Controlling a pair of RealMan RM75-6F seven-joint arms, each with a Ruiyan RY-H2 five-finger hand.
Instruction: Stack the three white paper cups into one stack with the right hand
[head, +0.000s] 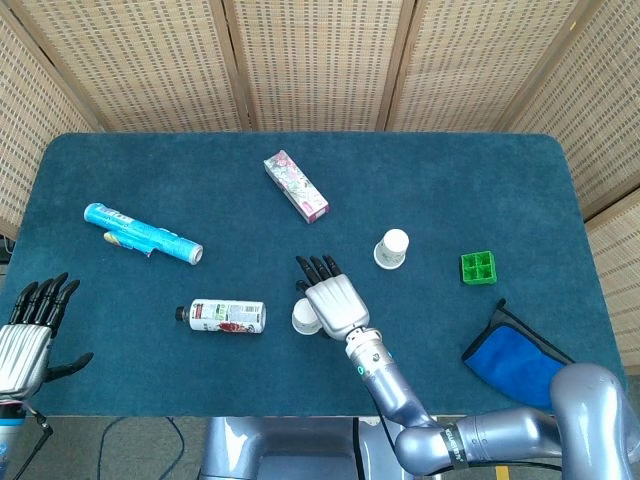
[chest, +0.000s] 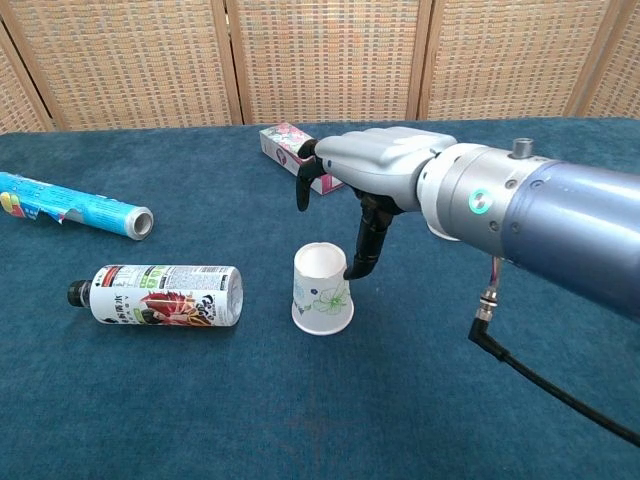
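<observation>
Two white paper cups with green prints stand upside down on the blue table; I see no third one. The near cup (head: 303, 319) (chest: 322, 290) sits at the front middle. My right hand (head: 330, 299) (chest: 372, 163) hovers just over it with fingers spread and nothing held, its thumb hanging down by the cup's upper right edge. The other cup (head: 392, 249) stands apart to the right; in the chest view my arm hides it. My left hand (head: 30, 335) waits at the table's front left corner, fingers apart, holding nothing.
A plastic bottle (head: 225, 316) (chest: 155, 295) lies left of the near cup. A blue foil roll (head: 142, 232) (chest: 70, 208) lies further left. A pink box (head: 296, 186) lies behind. A green tray (head: 478, 267) and a blue cloth (head: 520, 365) are at the right.
</observation>
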